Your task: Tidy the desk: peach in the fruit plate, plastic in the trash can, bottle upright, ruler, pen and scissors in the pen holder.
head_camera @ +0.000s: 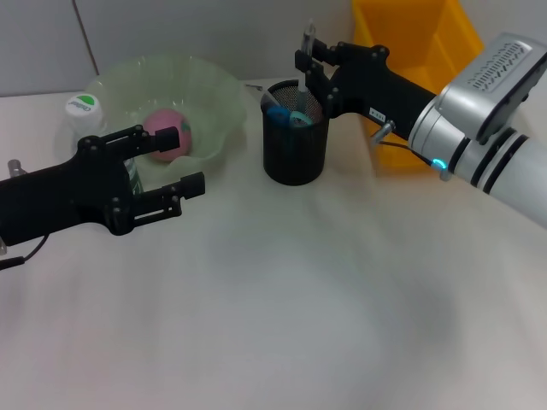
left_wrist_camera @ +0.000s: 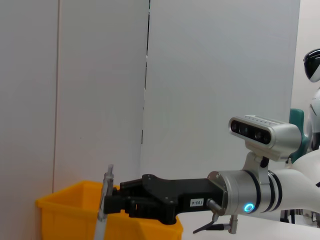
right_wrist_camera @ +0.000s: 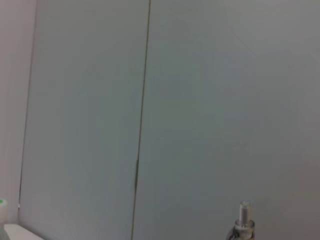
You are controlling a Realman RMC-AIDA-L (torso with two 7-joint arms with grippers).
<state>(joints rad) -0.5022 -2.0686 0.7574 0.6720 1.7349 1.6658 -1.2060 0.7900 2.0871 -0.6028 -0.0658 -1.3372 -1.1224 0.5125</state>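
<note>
My right gripper [head_camera: 309, 70] is shut on a grey pen [head_camera: 305, 73], held upright with its lower end inside the black mesh pen holder [head_camera: 295, 162]. The left wrist view shows that pen [left_wrist_camera: 104, 200] in the same grip. Blue and teal items [head_camera: 286, 114] stand in the holder; I cannot tell which they are. The pink peach [head_camera: 165, 130] lies in the pale green fruit plate [head_camera: 218, 94]. A bottle with a green-and-white cap [head_camera: 83, 106] stands upright behind my left gripper [head_camera: 188, 160], which is open and holds nothing. The plastic is out of view.
A yellow bin [head_camera: 414, 38] stands behind my right arm, at the back right; the left wrist view shows it too [left_wrist_camera: 65, 212]. The plate and the pen holder stand close together at the back of the white table [head_camera: 282, 307].
</note>
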